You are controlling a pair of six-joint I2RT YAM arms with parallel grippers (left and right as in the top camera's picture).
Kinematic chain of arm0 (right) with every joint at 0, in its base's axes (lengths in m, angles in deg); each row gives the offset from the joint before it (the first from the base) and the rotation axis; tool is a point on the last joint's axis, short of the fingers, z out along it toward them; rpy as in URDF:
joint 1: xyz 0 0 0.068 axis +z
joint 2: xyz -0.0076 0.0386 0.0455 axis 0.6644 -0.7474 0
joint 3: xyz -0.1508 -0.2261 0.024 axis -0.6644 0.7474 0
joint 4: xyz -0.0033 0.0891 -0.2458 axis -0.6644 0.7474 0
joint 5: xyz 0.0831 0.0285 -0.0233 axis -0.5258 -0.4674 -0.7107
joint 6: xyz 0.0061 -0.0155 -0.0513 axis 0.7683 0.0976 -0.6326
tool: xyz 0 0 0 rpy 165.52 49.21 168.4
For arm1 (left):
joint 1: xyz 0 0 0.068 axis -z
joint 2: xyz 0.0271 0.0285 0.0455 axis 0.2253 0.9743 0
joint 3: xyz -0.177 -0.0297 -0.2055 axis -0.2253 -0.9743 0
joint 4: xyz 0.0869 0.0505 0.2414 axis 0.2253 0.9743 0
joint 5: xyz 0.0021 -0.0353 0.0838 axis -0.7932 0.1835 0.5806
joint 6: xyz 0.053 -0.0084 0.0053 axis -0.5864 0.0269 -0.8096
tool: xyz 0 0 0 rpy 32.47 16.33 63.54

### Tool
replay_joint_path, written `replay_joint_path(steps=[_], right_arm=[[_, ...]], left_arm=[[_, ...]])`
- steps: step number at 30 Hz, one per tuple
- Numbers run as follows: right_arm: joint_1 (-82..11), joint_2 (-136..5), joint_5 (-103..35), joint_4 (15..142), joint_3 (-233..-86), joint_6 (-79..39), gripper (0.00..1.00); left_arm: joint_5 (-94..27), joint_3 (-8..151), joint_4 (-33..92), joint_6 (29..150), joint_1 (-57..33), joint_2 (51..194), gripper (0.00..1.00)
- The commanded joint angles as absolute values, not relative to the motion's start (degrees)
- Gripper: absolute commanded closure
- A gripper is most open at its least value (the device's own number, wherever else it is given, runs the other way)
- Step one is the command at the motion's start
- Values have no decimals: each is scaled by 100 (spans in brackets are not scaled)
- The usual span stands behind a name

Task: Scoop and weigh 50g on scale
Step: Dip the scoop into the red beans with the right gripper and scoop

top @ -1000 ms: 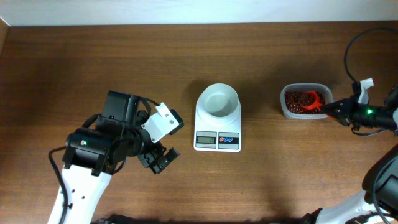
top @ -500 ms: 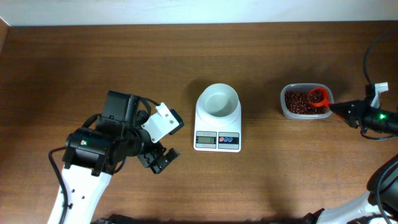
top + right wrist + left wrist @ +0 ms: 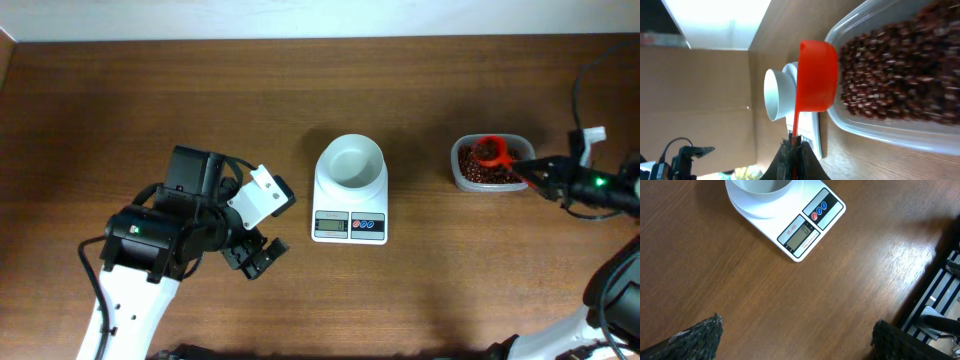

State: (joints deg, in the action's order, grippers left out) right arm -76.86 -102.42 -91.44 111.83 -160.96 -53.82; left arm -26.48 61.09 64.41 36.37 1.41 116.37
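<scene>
The white scale stands mid-table with its round white bowl on top, showing empty from overhead. A red scoop hangs over the clear tub of red-brown beans, with my right gripper shut on its thin handle. In the right wrist view the scoop is held upright at the tub's left rim, and the bowl sits beyond it. My left gripper is open over bare wood, left of the scale, fingertips far apart.
A wooden table carries everything, and its back edge meets a white wall. The table's edge and a dark frame show at the right of the left wrist view. Cables trail from the right arm near the table's right end.
The right gripper drew the scoop right toward the tub's corner, then brought it back left over the beans. The left arm has not moved.
</scene>
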Motion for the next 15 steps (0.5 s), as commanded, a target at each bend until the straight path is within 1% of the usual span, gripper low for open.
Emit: replay_joint_path(steps=[1, 5, 7, 15], right_arm=[[-7334, -10089, -9350, 11188, -16077, -5489, 96], [-6884, -10089, -9420, 11185, -16077, -5491, 96], [-6635, -10089, -9691, 11168, -16077, -5489, 96], [-5920, -10089, -9905, 11161, -16077, -5489, 96]], left_arm=[[-2734, 6194, 6446, 3550, 106, 11620, 1], [-2734, 6194, 6446, 3550, 106, 11622, 1], [-2731, 6194, 6446, 3550, 106, 11620, 1], [-2734, 6194, 6446, 3550, 106, 11622, 1]])
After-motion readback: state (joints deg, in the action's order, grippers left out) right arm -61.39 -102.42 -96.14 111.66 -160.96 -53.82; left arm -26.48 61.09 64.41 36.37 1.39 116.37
